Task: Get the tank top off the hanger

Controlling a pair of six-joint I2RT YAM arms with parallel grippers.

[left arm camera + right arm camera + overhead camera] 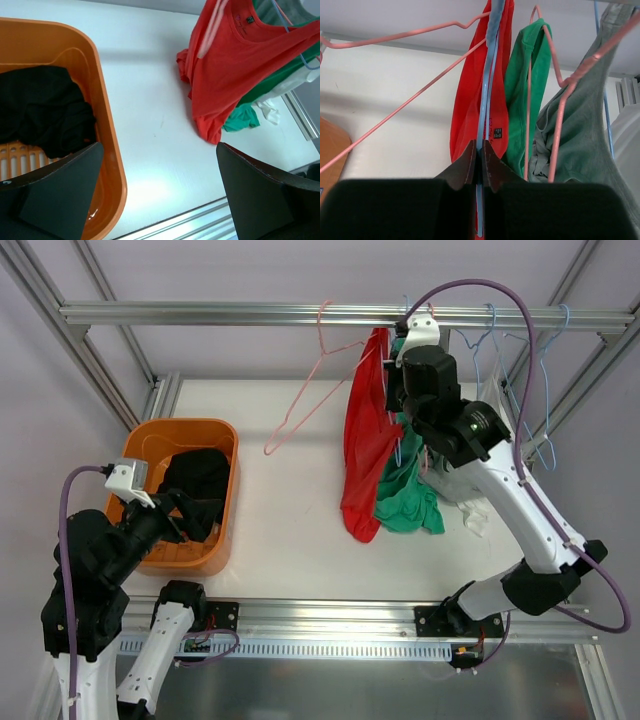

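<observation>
Currently, overhead view: the red tank top (pixel 362 460) is hanging from the rail (pixel 200 313) at the far side, its hem bunching on the desk (pixel 290 530). A green garment (pixel 405 502) is hanging just right of it. The right claw (pixel 398 340) is reaching up to the rail at the top's neck. The left claw (pixel 185 515) is waiting at near left over the orange basket (pixel 150 435), which is holding a black garment (pixel 200 475).

Left wrist view: the left claw's fingers are standing wide apart and gripping nothing. The tank top is showing at far right, well apart from them.

Right wrist view: the right claw's fingers are pressing together on the wire of a blue hanger (pixel 485 100) running down inside the red top. Whether red cloth is also being pinched is not showing clearly.

Progress, by judgement: removal is only beginning. The hanger is being secured, but the top is sitting fully on it. Slipping the straps off and drawing the garment free are both waiting to be done.
</observation>
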